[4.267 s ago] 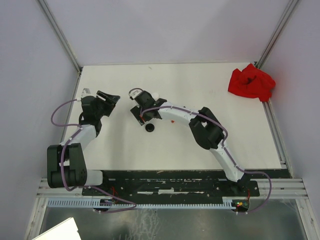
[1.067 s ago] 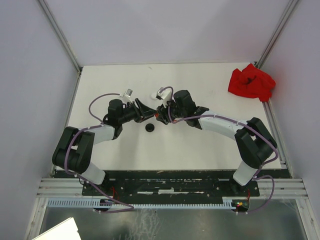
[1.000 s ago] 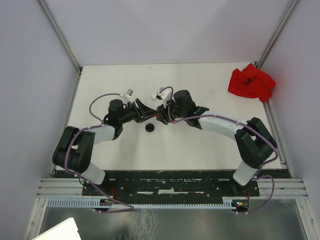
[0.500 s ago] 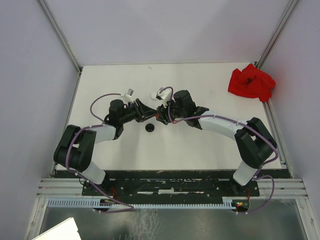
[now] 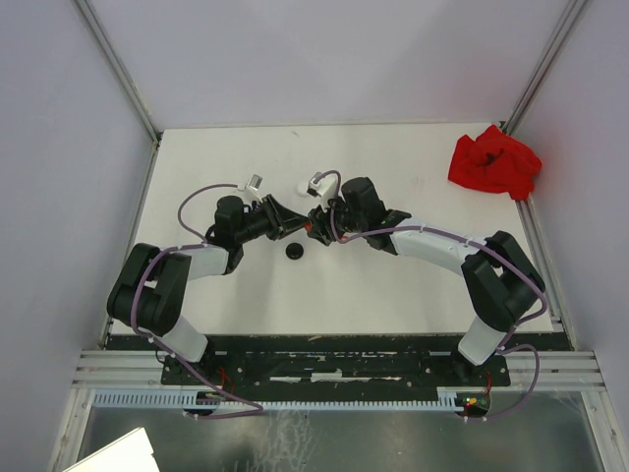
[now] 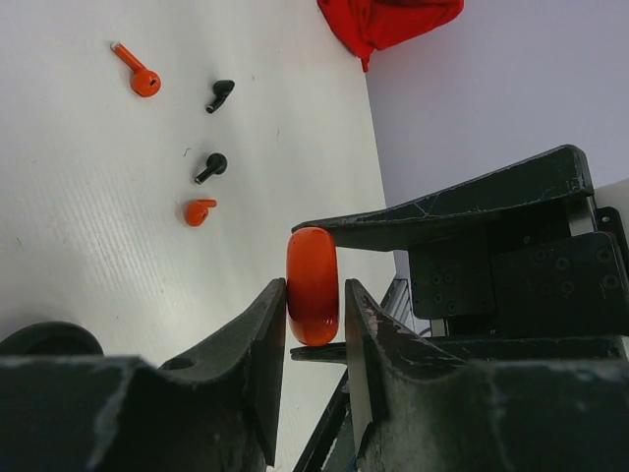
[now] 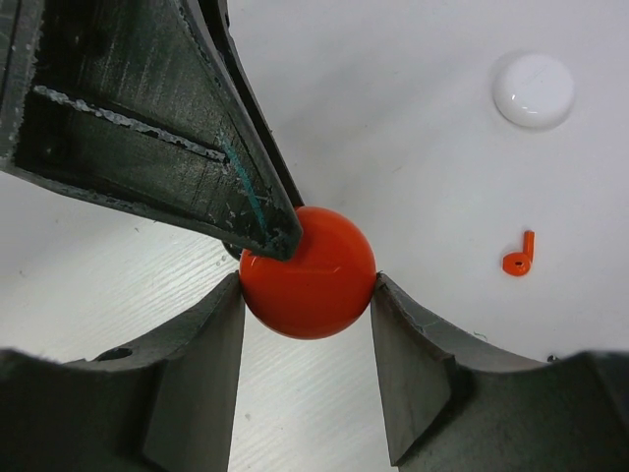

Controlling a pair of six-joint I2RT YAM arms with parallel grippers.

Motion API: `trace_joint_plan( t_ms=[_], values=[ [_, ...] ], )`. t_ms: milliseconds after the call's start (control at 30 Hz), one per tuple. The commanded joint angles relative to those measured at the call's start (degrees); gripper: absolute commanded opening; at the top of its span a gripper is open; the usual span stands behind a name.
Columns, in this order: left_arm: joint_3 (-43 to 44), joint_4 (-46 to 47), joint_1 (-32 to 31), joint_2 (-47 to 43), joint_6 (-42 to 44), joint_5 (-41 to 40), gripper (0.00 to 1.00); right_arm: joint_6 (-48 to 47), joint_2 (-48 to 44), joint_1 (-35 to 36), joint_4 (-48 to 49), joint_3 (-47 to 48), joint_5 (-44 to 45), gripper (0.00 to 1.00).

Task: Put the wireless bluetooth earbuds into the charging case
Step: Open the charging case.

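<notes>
A round red charging case [image 5: 311, 225] is held above the table between both grippers. My right gripper [image 7: 308, 287] is shut on its rim; the red case [image 7: 313, 275] fills the gap between the fingers. My left gripper [image 6: 314, 287] is closing on the same red case [image 6: 313, 295], seen edge-on, at its flat faces. On the table lie two red earbuds [image 6: 138, 77] [image 6: 199, 210] and two black earbuds [image 6: 220, 94] [image 6: 210, 166]. One red earbud [image 7: 518, 258] also shows in the right wrist view. No white earbud is in view.
A black round case [image 5: 294, 252] lies on the table just below the grippers. A white round case [image 7: 534, 90] lies further off. A red cloth [image 5: 494, 162] sits at the back right corner. Walls enclose the table at left, back and right.
Since 4.3 s ago the left arm has swung inward, the right gripper has risen and moved a little to the right, and they have met over the table's middle with the red case between them. Over the last second nothing visibly moved.
</notes>
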Motion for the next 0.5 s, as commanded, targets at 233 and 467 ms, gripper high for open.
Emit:
trace_joint_plan(
  t_ms=[233, 467],
  values=[
    [0.1, 5.0, -0.5, 0.6, -1.7, 1.0, 0.28, -0.5, -3.0, -0.2, 3.4, 0.1, -0.8, 0.25],
    [0.3, 5.7, -0.8, 1.4, -2.1, 0.9, 0.03, -0.4, -3.3, -0.1, 3.2, 0.2, -0.9, 0.44]
  ],
)
